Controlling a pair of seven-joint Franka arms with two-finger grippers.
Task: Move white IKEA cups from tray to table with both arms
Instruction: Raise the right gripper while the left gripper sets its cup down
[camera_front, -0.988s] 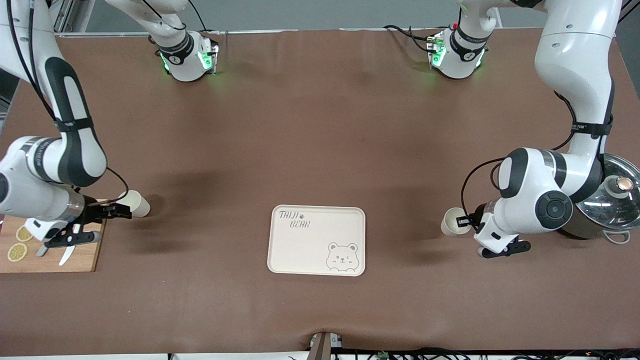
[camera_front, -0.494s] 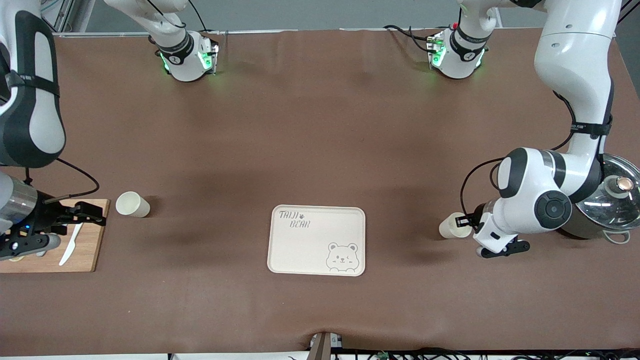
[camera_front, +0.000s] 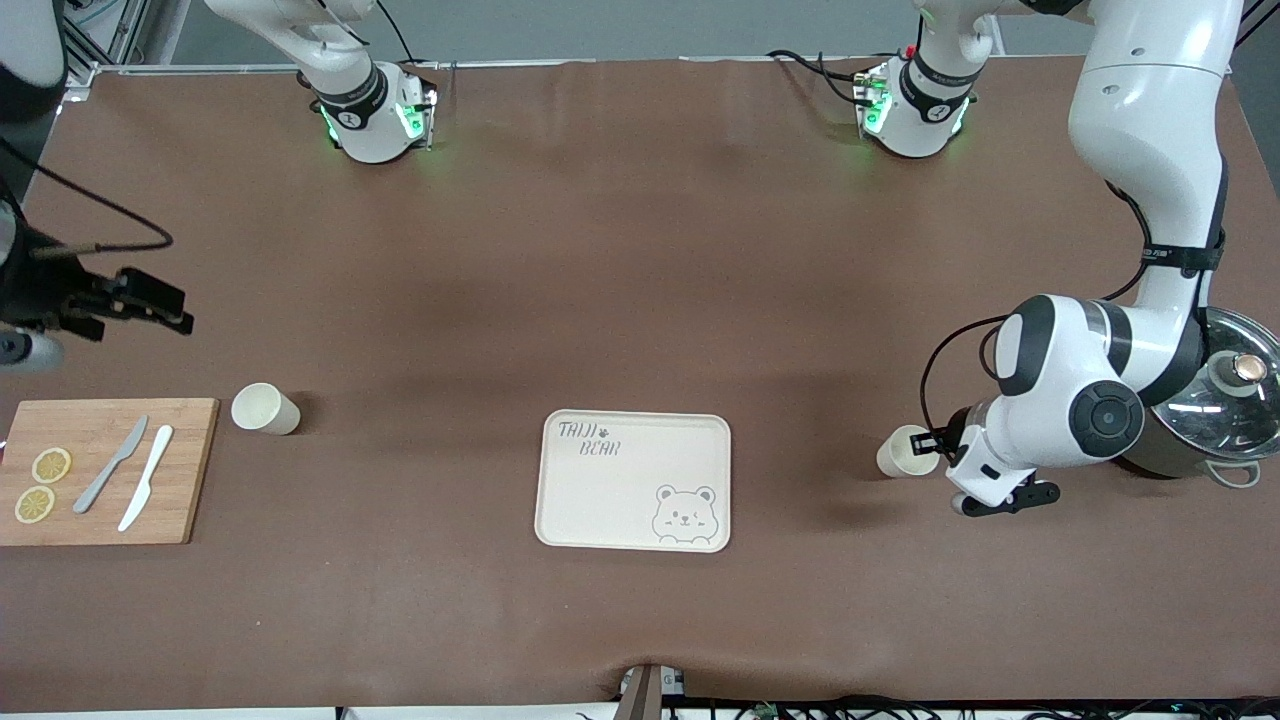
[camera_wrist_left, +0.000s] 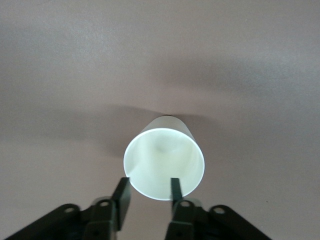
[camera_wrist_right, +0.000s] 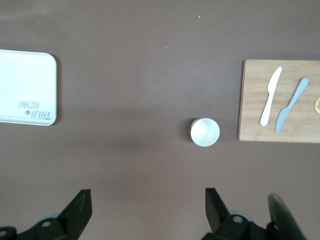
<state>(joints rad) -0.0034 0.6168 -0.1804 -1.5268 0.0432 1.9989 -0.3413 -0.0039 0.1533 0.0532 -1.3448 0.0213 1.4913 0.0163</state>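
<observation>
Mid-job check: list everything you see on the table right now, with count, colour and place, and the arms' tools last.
white IKEA cups: 2, cream-white; one beside the cutting board, one toward the left arm's end, at the left tool.
bear tray: 1, cream, mid-table, between the cups.
cutting board: 1, wood, at the right arm's end.
knives: 2, one grey, one white, on the board.
lemon slices: 2, yellow, on the board.
pot: 1, steel with lid, at the left arm's end.
table: 1, brown.
left tool: 1, black, straddling its cup's rim wall.
right tool: 1, black, open, raised over the table.
</observation>
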